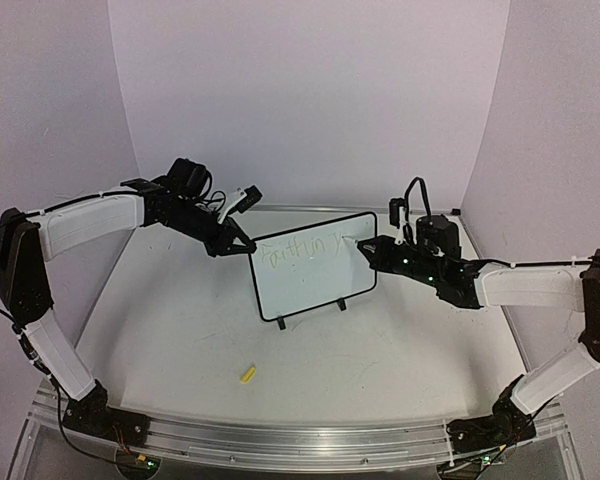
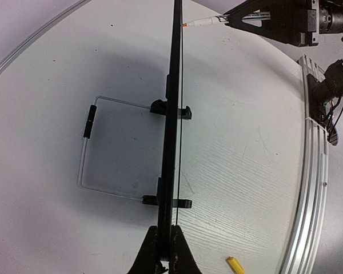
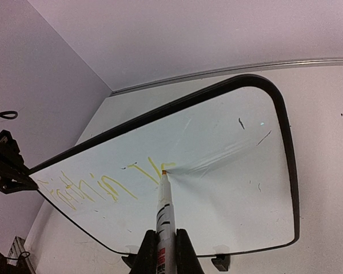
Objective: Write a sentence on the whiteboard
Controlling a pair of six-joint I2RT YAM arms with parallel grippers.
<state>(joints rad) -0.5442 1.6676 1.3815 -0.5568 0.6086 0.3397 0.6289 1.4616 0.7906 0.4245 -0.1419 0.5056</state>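
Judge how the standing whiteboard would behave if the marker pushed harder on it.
Probably stiff: the whiteboard shows a straight, thin edge in the left wrist view. It might tip, standing on two small clip feet, though the left gripper pinching its edge should steady it.

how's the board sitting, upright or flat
Upright. The whiteboard stands on edge on its two black feet, showing edge-on in the left wrist view, with the left gripper shut on its side edge.

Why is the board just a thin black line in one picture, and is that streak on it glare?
Left wrist view: the whiteboard is seen edge-on, with a soft shadow behind it. Right wrist view: probably, a pale reflection streak beside the marker tip.
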